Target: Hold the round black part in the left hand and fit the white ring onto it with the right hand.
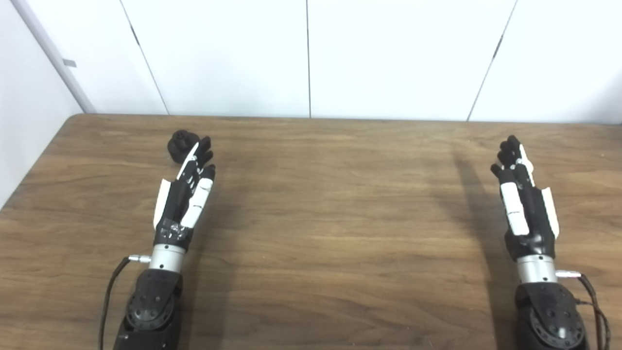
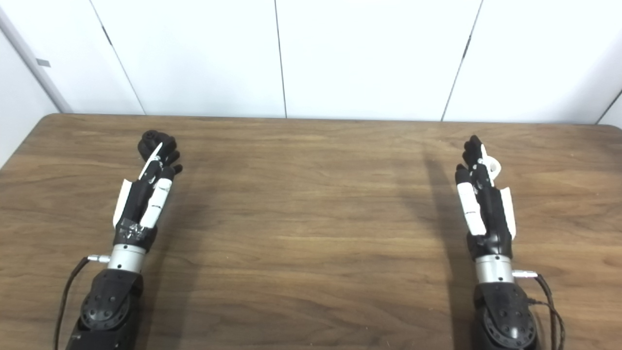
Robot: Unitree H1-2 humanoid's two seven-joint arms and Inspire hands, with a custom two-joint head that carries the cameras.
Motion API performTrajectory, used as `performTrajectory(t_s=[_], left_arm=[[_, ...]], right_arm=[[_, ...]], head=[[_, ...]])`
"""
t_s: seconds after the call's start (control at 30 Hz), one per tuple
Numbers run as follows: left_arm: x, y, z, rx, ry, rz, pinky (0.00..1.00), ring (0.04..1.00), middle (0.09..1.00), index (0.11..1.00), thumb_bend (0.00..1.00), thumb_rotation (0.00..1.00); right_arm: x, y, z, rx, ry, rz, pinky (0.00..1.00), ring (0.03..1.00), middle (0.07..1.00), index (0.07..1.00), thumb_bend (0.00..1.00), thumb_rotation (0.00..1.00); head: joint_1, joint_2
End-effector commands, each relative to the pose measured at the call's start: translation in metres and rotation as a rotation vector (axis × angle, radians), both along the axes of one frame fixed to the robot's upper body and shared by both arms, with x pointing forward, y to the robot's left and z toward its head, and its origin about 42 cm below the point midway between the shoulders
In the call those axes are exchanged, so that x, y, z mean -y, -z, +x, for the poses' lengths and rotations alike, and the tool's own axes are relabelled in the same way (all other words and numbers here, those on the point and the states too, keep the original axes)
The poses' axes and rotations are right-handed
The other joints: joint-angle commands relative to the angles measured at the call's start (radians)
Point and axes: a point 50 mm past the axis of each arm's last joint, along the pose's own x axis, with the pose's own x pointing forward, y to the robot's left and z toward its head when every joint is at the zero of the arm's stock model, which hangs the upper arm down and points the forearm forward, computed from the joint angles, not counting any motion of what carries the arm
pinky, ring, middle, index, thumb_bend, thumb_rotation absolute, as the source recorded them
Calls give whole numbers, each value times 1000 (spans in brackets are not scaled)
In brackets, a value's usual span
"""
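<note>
In the left eye view, the left hand [image 1: 187, 194] is raised over the wooden table [image 1: 330, 209], its fingers stretched and apart, grasping nothing. The round black part [image 1: 181, 144] lies on the table just beyond the fingertips, partly hidden by them. The right hand [image 1: 522, 194] is also released and empty.

In the right eye view, the white ring [image 2: 493, 166] shows just beside the right hand, mostly hidden; whether they touch, I cannot tell.
</note>
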Motion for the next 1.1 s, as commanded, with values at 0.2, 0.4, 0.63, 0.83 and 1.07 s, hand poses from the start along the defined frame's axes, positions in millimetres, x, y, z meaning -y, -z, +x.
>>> performTrajectory(t_s=[0.2,0.4,0.63,0.83,1.07], left_arm=[[10,27,-22,23,-118,144,740,804,827,859,688,404],[10,16,-20,108,-161,252,701,780,808,826,754,259],[-7,9,-11,238,-289,480,747,820,843,840,767,170],[-31,13,5,328,-428,668,815,905,927,925,812,185],[-60,11,24,284,-564,700,970,980,984,995,864,246]], right_arm=[[7,37,-19,-110,2,1,997,1000,990,992,367,881],[9,39,-17,-117,12,5,951,991,978,981,342,844],[13,43,-15,-111,-2,6,952,993,984,986,331,837],[17,46,-14,-117,0,5,965,990,981,984,332,864],[21,46,-13,-114,-5,4,951,993,988,989,306,850]], head=[[78,-24],[107,-41],[147,-66],[193,-82],[205,-83]])
